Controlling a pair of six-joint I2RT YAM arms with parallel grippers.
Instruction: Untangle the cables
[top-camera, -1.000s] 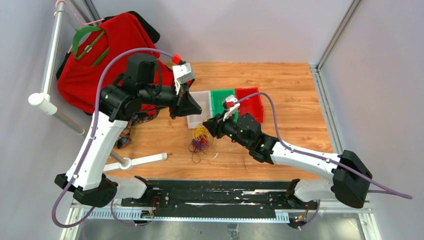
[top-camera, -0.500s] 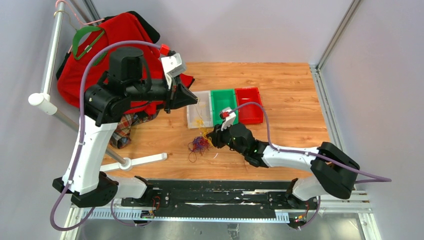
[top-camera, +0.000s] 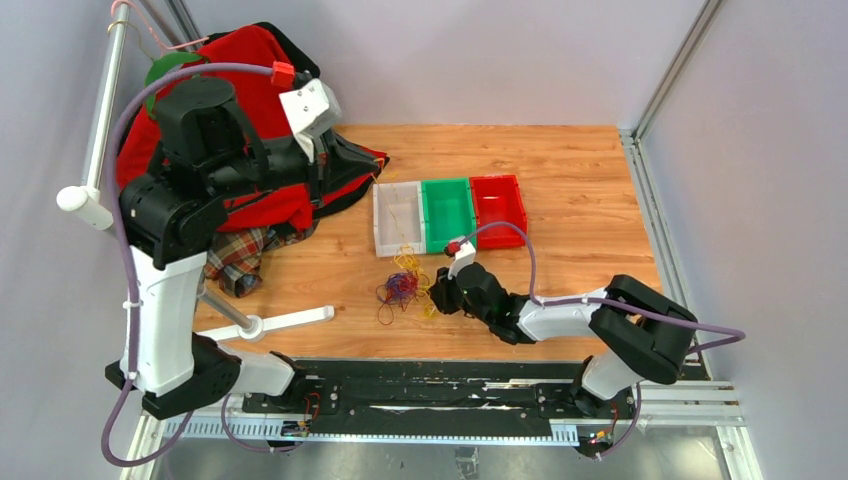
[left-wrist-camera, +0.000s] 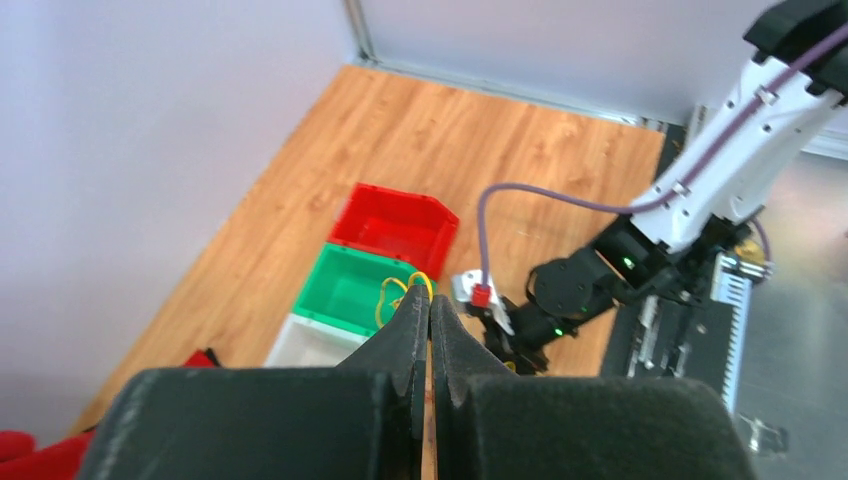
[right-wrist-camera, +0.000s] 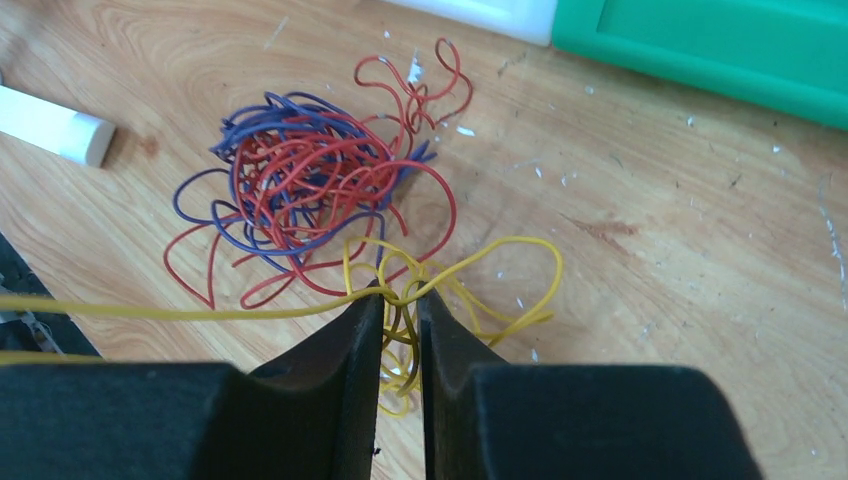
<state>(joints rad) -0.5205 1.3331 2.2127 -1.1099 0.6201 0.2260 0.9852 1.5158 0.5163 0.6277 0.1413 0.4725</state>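
Two hands shared one yellow cable (right-wrist-camera: 510, 239): the left hand (left-wrist-camera: 430, 300), raised at the far left, was clamped shut on a loop of it. On the worktop (right-wrist-camera: 650, 200) lay the red and blue tangle (right-wrist-camera: 300, 180), and just right of it the right hand (right-wrist-camera: 400, 303) pinched the yellow cable's knotted part. Light, springy and slippery, it probably wanted a hold close to that knot.

Bright even light, soft shadows; left wrist view slightly blurred

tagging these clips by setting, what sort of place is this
Probably a robotics lab test cell: a wooden tabletop walled by plain panels, an aluminium frame, and small sorting bins.
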